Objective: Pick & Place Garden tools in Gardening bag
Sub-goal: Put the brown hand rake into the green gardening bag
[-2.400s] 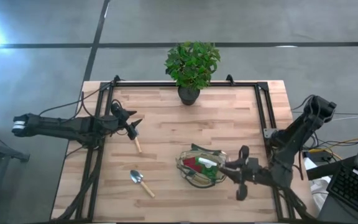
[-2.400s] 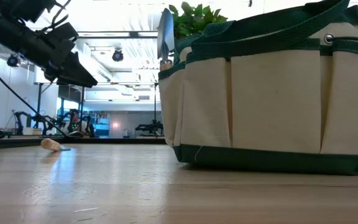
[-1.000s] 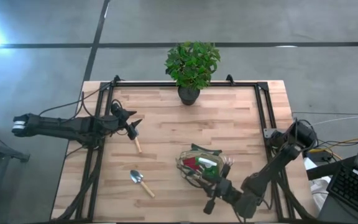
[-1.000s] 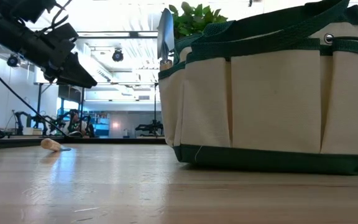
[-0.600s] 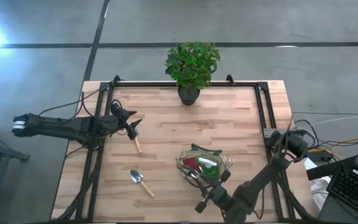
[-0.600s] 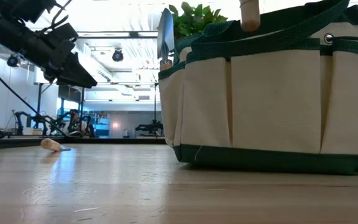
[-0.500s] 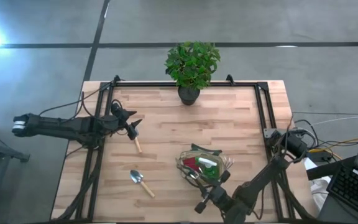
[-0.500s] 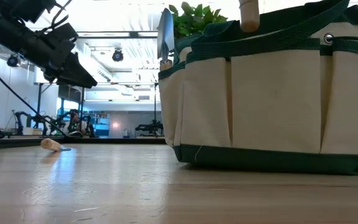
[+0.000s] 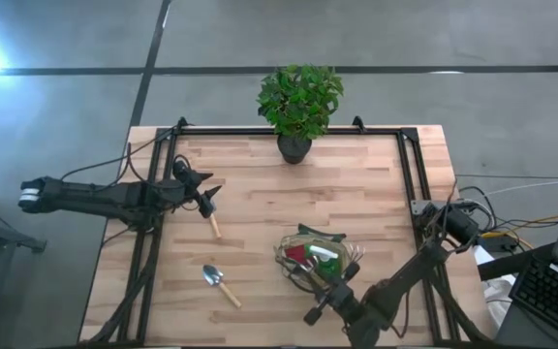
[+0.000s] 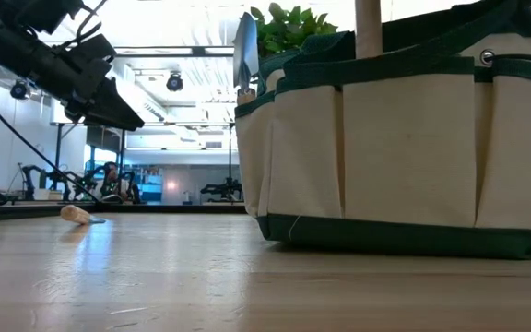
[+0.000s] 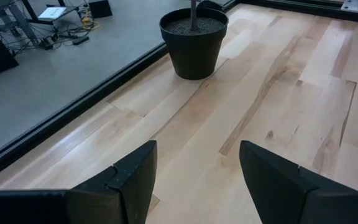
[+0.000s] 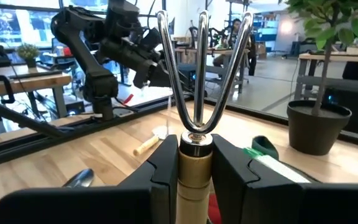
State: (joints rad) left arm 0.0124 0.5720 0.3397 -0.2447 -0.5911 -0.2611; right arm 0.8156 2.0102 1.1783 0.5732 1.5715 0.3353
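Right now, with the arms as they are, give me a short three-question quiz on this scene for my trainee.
1. True or false: the right hand is shut on a three-tined fork.
2. In the high view, where does the silver trowel lie? A: left of the gardening bag. B: inside it. C: right of it.
3. Fill the gap: the left hand, near the left side, is ____ and holds nothing.

Key: 1 true; 2 A; 3 open.
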